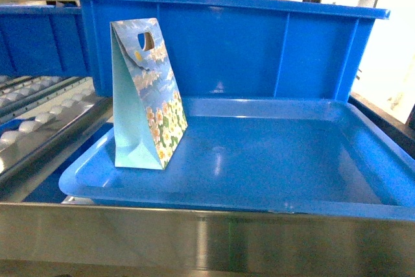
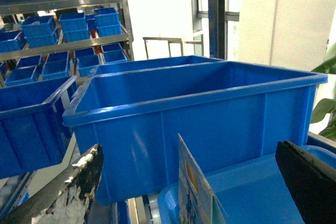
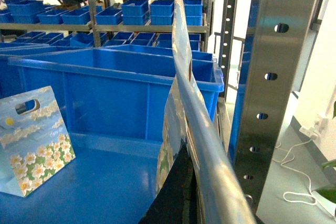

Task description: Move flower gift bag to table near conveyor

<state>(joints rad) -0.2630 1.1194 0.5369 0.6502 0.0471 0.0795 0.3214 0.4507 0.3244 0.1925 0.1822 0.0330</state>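
From the head camera, the flower gift bag stands upright at the left end of a shallow blue tray, its daisy-printed face turned right and its die-cut handle hole near the top. Behind it rises a deep blue bin. Off to the left, the conveyor shows its rows of white rollers sloping alongside the tray. A shiny steel shelf ledge runs across the front. A dark part of an arm shows in the top left corner of this view.

Over to the left wrist camera: the left gripper has its jaws spread wide, one worn, white-flecked finger low on the left and a black one low on the right. The top edge of the bag pokes up between them, touching neither. The deep bin fills the middle, with racking full of small blue bins behind.

Now the right wrist camera: the gift bag sits at the lower left on the tray floor. Close to the lens hangs a floral-printed sheet with a shiny curved edge, and I cannot tell how the right jaws stand. A perforated steel upright stands on the right.
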